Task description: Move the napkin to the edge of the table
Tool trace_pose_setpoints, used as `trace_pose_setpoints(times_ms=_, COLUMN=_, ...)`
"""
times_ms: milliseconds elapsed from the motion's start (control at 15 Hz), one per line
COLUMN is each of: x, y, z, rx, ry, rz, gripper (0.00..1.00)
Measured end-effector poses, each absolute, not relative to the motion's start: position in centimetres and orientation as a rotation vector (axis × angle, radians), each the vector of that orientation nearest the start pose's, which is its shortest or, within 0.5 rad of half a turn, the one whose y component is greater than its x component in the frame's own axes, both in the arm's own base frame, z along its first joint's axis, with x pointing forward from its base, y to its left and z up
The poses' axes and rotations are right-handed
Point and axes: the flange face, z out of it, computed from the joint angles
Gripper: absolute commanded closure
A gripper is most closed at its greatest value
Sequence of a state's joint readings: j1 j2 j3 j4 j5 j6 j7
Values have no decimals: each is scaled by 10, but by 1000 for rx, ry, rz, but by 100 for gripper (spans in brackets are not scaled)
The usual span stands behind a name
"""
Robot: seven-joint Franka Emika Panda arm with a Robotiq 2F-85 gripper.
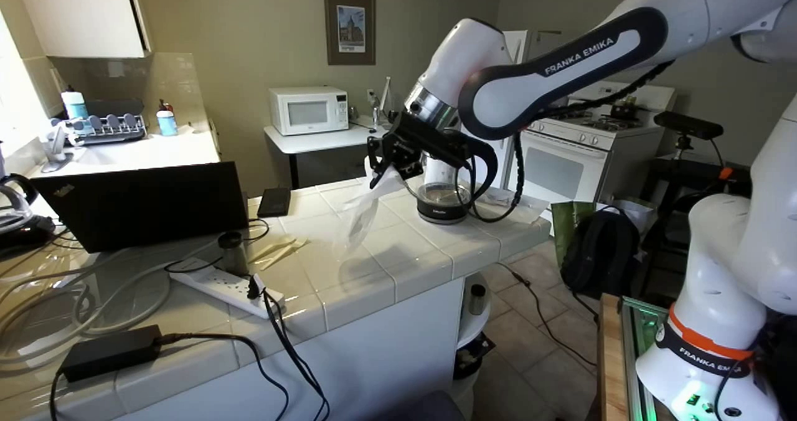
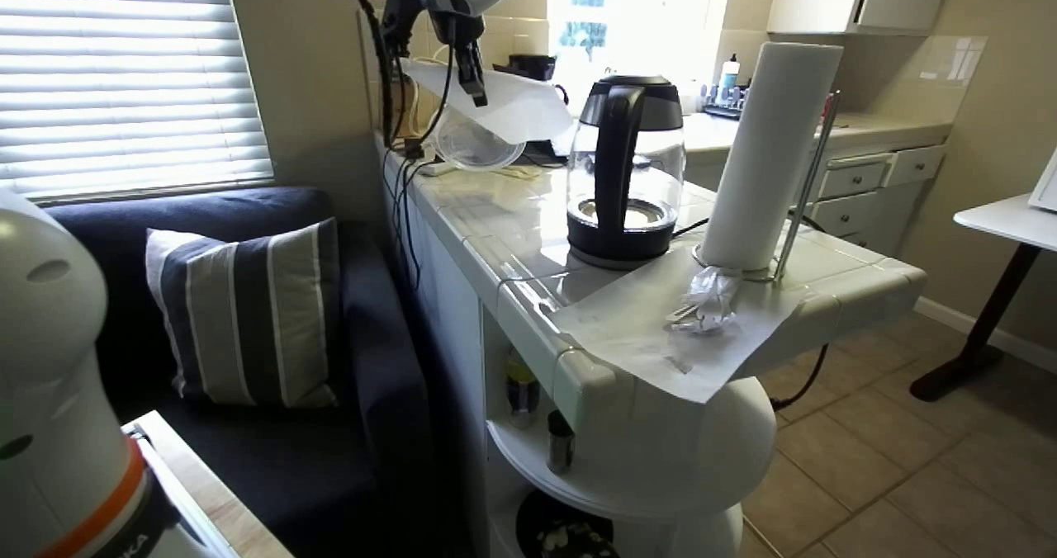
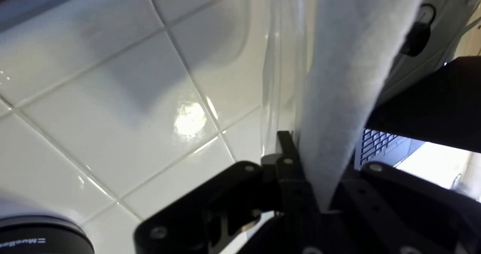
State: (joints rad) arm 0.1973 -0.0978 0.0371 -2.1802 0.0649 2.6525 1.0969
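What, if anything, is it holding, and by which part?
The black pincer holds the thin, white, papery napkin near its upper edge; whether the clear, round, plastic-looking piece is gripped too cannot be told.

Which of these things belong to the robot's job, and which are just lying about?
Part of the job:
gripper
napkin, hanging from it
tiled counter, whose edge is the goal

Just lying about:
kettle
laptop
paper towel roll
power strip
cushion

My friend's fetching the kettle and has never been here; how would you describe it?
Start with the white-tiled counter in an exterior view. Toward its near end stands a white paper towel roll; the electric kettle is just left of it in that view. Unlike the roll, it is see-through glass, black-handled and black-based.
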Motion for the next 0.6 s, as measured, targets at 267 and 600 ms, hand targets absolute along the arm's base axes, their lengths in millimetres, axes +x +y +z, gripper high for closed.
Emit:
trace_pose_setpoints(times_ms=267, x=516, y=82, z=486, rx=-2323, ry=1155, rz=-550, gripper=98)
trace_pose_setpoints(times_ms=600, x=503, y=13, z=452, rx=-2221, ry=1143, rz=-581, gripper=98)
